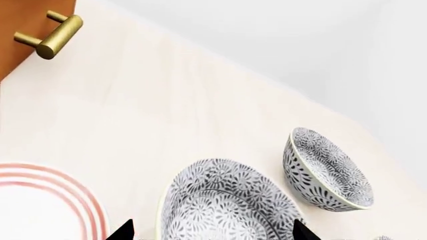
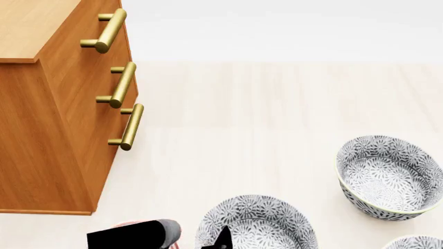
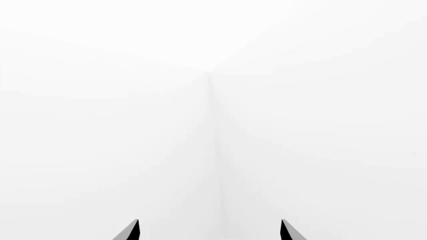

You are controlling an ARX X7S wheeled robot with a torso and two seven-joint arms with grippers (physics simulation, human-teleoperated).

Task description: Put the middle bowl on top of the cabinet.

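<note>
The middle bowl [image 2: 258, 224] [image 1: 227, 202], deep with a grey-and-white floral pattern, stands on the pale tabletop at the bottom centre of the head view. My left gripper [image 1: 213, 231] is open, its two dark fingertips spread on either side of this bowl's rim without touching it. One fingertip [image 2: 223, 237] shows at the bowl's near-left edge. The cabinet [image 2: 62, 135], orange-brown with a lighter top [image 2: 31, 26] and brass handles [image 2: 124, 83], stands at the left. My right gripper [image 3: 210, 231] is open, facing blank white, and is out of the head view.
A second patterned bowl [image 2: 387, 176] [image 1: 327, 170] sits to the right, a third [image 2: 415, 243] at the bottom right corner. A white plate with red rings [image 1: 43, 200] lies left of the middle bowl, under my left arm [image 2: 132, 236]. Pale tabletop [image 2: 242, 129] separates cabinet and bowls.
</note>
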